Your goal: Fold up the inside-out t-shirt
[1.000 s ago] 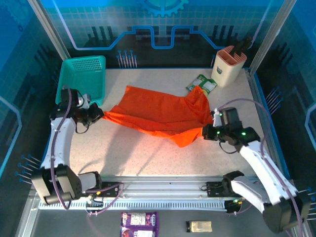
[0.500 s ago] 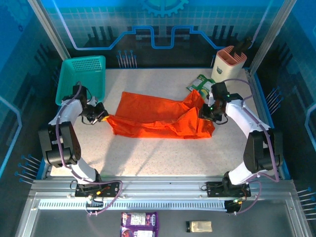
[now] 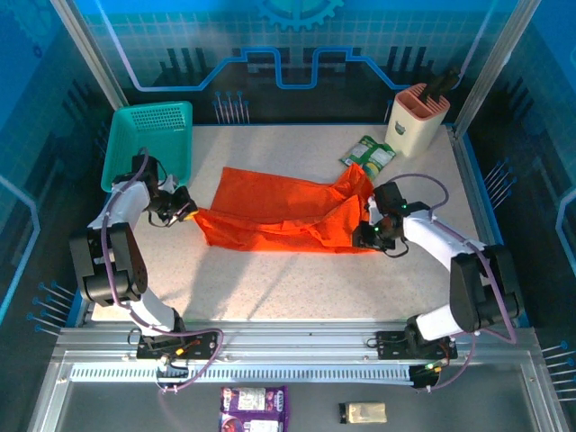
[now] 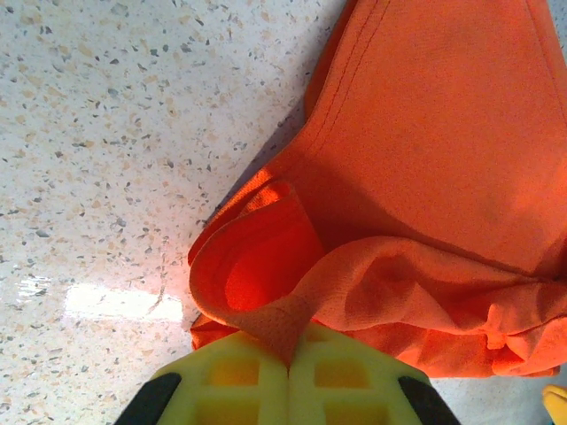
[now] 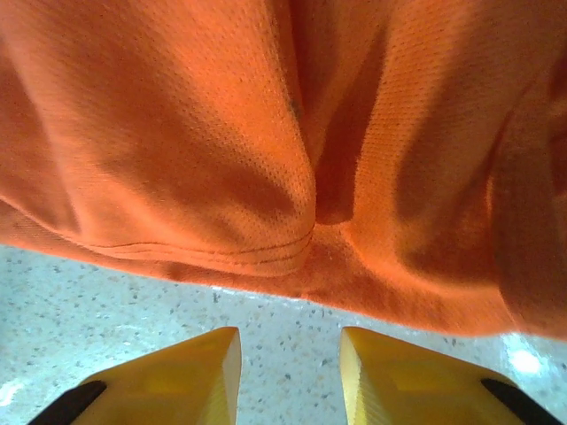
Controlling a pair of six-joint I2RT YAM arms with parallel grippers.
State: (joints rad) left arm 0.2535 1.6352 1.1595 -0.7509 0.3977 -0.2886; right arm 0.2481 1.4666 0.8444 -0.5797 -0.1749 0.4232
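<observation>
The inside-out t-shirt (image 3: 288, 216) is bright orange and lies folded into a long band across the middle of the table. My left gripper (image 3: 186, 212) pinches the band's left end, shut on the t-shirt (image 4: 416, 168), with a tuck of orange cloth squeezed between its yellow fingers (image 4: 232, 376). My right gripper (image 3: 366, 236) sits at the band's right front corner, open, with bare table between its yellow fingers (image 5: 186, 367). The t-shirt's hem (image 5: 221, 252) lies just ahead of those fingers, apart from them.
A teal mesh basket (image 3: 151, 142) stands at the back left, just behind the left arm. A beige holder (image 3: 416, 119) stands at the back right, with a green packet (image 3: 368, 153) lying in front of it. Speckled table (image 3: 270, 288) stretches in front of the shirt.
Both arms lowered the shirt and laid it as a flatter band. The right gripper let go of the right end, opened, and drew back toward the front corner. The left grip is unchanged.
</observation>
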